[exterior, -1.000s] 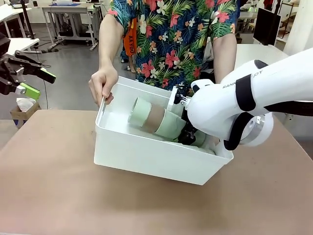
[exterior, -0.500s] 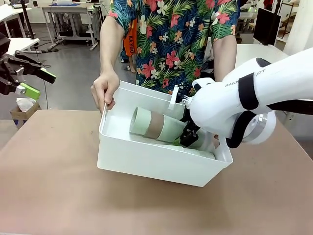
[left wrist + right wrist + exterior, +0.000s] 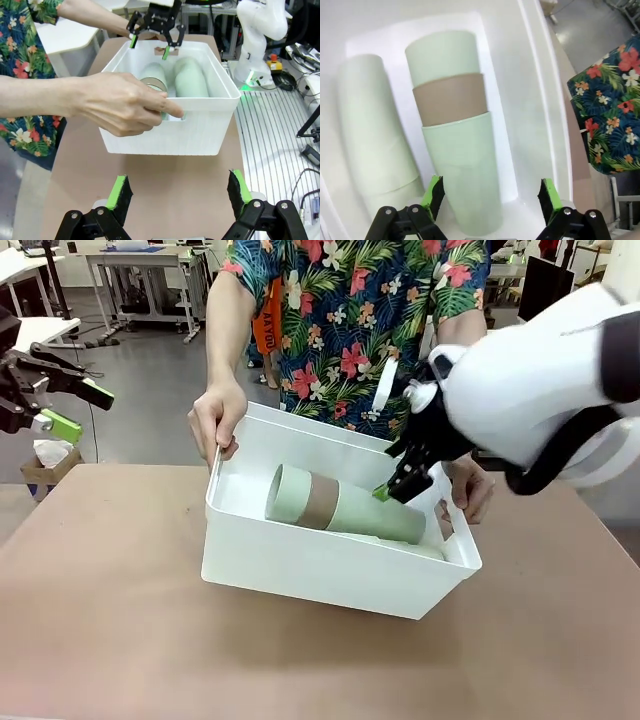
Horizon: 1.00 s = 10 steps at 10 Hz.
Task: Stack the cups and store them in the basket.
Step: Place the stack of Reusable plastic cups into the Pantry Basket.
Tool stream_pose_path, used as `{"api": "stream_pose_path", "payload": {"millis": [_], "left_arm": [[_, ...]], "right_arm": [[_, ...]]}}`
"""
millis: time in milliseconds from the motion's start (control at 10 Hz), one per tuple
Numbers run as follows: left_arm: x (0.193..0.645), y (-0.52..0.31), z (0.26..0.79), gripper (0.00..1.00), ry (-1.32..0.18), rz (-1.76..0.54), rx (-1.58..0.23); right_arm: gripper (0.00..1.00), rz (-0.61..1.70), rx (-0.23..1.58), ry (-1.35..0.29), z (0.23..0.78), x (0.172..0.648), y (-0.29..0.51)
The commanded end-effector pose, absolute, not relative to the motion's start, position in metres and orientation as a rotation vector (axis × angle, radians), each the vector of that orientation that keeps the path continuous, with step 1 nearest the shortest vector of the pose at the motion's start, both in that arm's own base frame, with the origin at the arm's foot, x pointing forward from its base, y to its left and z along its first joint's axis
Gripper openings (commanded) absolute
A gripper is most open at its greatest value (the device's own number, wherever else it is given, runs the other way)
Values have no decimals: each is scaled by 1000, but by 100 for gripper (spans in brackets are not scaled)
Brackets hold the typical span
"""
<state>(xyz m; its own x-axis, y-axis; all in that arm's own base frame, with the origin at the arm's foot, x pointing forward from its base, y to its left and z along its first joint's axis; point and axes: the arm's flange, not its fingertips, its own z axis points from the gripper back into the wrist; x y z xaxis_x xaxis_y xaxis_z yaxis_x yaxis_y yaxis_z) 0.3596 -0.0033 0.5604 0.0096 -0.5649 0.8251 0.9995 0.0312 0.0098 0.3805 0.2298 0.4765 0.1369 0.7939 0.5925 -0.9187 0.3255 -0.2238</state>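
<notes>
Two stacks of cups [image 3: 452,150] lie side by side in the basket [image 3: 320,575]; the right gripper [image 3: 398,485] hangs over its right end, a person's hand [image 3: 215,420] on its left rim

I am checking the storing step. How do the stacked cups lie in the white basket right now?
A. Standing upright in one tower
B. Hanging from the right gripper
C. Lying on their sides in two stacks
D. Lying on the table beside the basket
C: in the right wrist view, two stacks of cups lie on their sides on the floor of the basket, and the right gripper is open above them.
</notes>
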Motion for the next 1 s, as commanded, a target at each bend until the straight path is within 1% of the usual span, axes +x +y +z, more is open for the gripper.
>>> {"api": "stream_pose_path", "payload": {"millis": [0,200,500,700,900], "left_arm": [[360,-4,564,100,-778,-1399,-752],[360,-4,564,100,-778,-1399,-752],[360,-4,564,100,-778,-1399,-752],[360,-4,564,100,-778,-1399,-752],[360,-4,564,100,-778,-1399,-752]], "right_arm": [[100,1220,233,-688,509,368,207],[100,1203,277,-703,542,358,175],[100,1146,352,-760,575,361,104],[100,1111,417,-812,583,376,69],[100,1102,471,-855,591,378,41]]}}
